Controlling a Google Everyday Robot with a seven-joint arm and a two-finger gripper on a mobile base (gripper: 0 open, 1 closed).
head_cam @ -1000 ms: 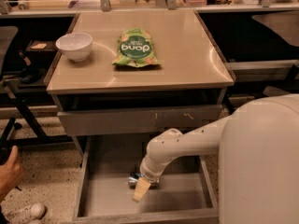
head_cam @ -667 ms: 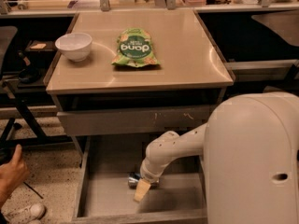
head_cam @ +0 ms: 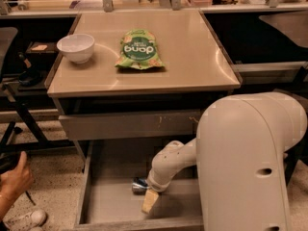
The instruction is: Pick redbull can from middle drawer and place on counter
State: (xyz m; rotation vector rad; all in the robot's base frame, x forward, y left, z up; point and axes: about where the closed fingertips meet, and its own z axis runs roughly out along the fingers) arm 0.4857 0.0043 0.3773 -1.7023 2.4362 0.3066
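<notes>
I'm at the grasp step: the redbull can [head_cam: 139, 186] lies on its side on the floor of the open middle drawer [head_cam: 108, 206]. The gripper [head_cam: 150, 200] sits low just right of it, though I cannot tell whether it is wide or clamped. Next I'd want a sure hold, then a lift up to the counter [head_cam: 192, 57], on its bare right part.

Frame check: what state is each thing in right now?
Middle drawer: pulled open.
Upper drawer: shut.
Can: on its side on the drawer floor.
Hand: down in the drawer, right beside the can.
Bag: lying flat on the counter.
Bowl: upright on the counter.
</notes>
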